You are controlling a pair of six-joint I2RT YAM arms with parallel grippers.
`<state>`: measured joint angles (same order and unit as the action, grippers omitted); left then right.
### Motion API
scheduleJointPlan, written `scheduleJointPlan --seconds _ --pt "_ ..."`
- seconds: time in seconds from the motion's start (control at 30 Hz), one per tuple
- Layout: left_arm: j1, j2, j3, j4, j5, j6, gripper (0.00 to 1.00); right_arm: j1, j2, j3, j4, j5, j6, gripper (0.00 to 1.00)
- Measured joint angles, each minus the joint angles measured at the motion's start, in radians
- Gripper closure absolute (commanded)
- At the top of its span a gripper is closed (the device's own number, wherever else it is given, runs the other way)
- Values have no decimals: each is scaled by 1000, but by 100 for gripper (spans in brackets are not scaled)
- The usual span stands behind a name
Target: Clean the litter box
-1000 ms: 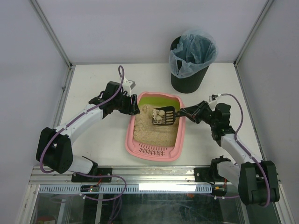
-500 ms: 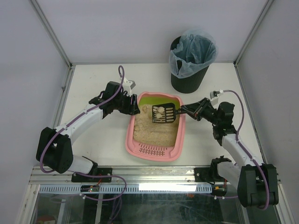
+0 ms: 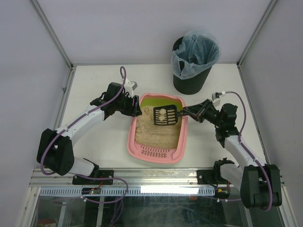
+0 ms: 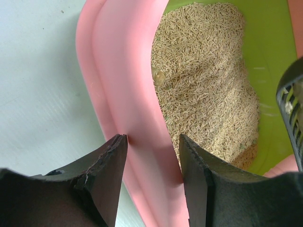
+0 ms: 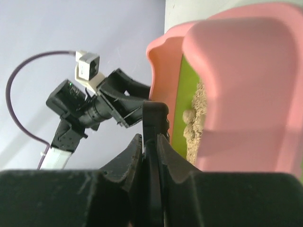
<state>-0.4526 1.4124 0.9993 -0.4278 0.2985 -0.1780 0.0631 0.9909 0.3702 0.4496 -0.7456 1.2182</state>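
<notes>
The left pincer (image 4: pixel 152 139) clamped the litter box (image 3: pixel 156 152) rim steady while the right pincer (image 5: pixel 150 142) gripped the loaded scoop (image 3: pixel 169 118) level.

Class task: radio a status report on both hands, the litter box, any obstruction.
Left hand shut on pink plastic litter box rim. Right hand shut on black slotted scoop, pale clumps aboard, above the litter. Nothing between scoop and black round bin.
</notes>
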Motion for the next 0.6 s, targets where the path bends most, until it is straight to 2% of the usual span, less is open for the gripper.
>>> scheduleJointPlan --seconds 0.33,0.43,0.6 --pt "0 4 2 -1 3 0 51 30 -4 44 -30 1 -45 100" --pt "0 5 3 -1 3 0 51 7 -47 27 -45 20 -39 100" --pt "0 5 3 -2 3 0 51 34 5 72 -90 6 -69 100"
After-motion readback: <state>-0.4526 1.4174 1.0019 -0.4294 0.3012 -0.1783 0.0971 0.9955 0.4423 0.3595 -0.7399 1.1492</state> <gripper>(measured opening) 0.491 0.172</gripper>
